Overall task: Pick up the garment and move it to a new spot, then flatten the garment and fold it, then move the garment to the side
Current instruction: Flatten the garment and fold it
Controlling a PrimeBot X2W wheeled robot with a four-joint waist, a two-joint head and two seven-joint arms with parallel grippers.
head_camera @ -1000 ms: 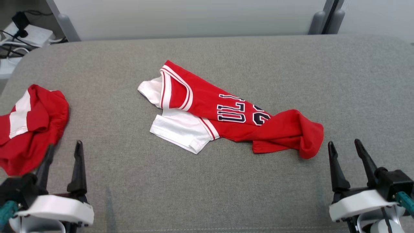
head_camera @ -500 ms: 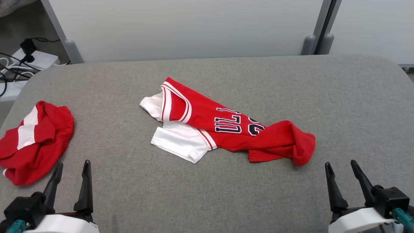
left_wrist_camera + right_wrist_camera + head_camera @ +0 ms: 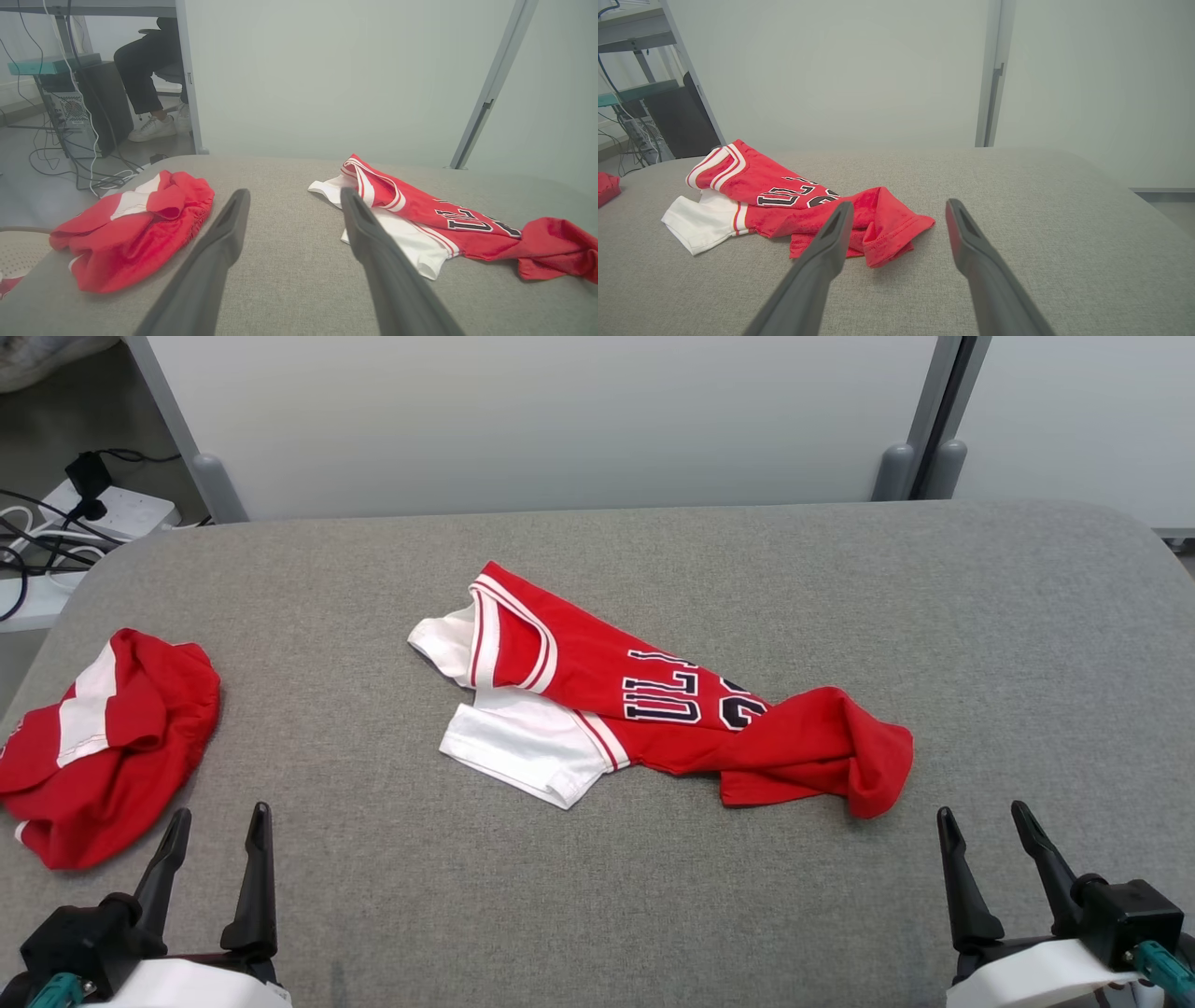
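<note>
Currently both arms sit low at the near edge. Left gripper (image 3: 221, 809) and right gripper (image 3: 982, 807) point forward, fingers spread wide, holding nothing. Jersey (image 3: 597, 695) lies crumpled in the middle of the pad (image 3: 653, 896), beyond both, untouched. Red bundle (image 3: 103, 747) sits just past the left gripper. Jersey lettering is partly folded under, so only partly readable, and its right end is bunched.

The garment (image 3: 579, 663), a red jersey with white sleeves, red-and-white striped trim and dark outlined lettering, lies crumpled and twisted near the middle of the grey worktop (image 3: 653, 896), its red end bunched toward the right.
</note>
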